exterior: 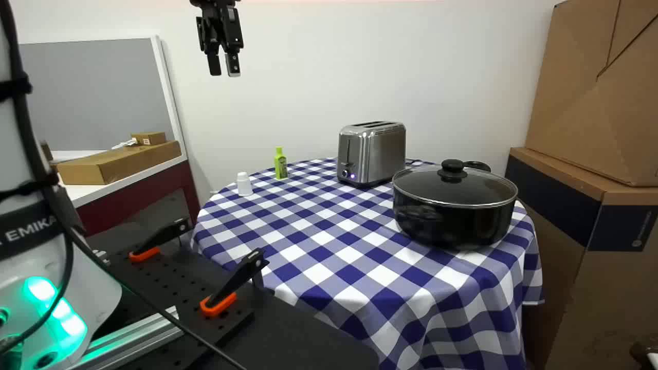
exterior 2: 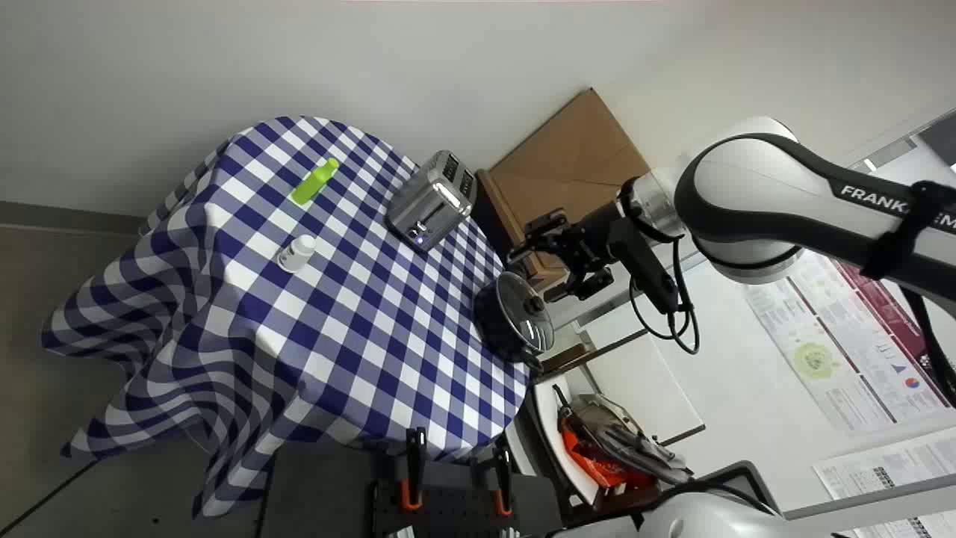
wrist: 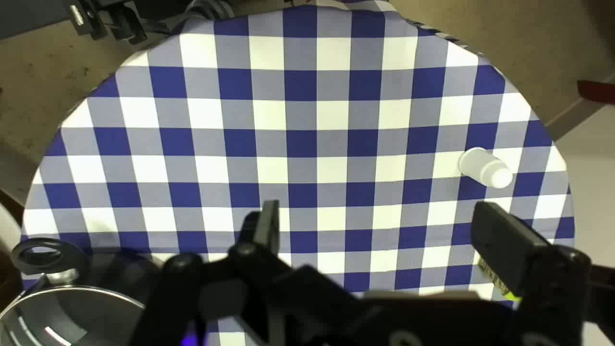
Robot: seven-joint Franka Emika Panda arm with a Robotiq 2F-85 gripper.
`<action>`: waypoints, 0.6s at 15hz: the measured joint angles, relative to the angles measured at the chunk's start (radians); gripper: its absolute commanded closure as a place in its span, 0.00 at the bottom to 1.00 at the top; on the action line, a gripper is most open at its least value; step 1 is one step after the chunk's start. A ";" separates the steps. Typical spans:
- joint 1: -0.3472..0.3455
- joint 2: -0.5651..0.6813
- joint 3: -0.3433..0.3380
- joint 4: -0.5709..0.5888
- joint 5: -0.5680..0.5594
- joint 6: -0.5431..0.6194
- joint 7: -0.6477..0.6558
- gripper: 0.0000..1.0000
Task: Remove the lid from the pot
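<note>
The black pot (exterior: pixel 452 226) stands on the checked tablecloth, at the table's right side in an exterior view. The glass lid (exterior: pixel 478 187) with a dark knob (exterior: pixel 452 170) rests on top of it. The pot (exterior 2: pixel 493 323) and lid (exterior 2: pixel 519 302) also show in an exterior view. In the wrist view the pot (wrist: pixel 113 269) and lid (wrist: pixel 72 315) are partly cut off at the lower left, partly behind the gripper. My gripper (exterior: pixel 224 67) is high above the table, apart from the pot. In the wrist view my gripper (wrist: pixel 377 211) is open, its fingers wide apart with nothing between them.
A silver toaster (exterior: pixel 372 154) stands close to the pot. A green bottle (exterior: pixel 280 164) and a white cup-like object (exterior: pixel 244 184) stand on the table (exterior: pixel 329 257). Large cardboard boxes (exterior: pixel 596 103) stand beside the pot's side of the table. Black clamps (exterior: pixel 236 280) sit along the robot's bench edge.
</note>
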 measured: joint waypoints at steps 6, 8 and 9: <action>-0.038 0.012 -0.009 0.002 -0.027 0.023 0.000 0.00; -0.090 0.041 -0.022 0.006 -0.068 0.071 0.002 0.00; -0.121 0.064 -0.031 0.011 -0.096 0.103 0.005 0.00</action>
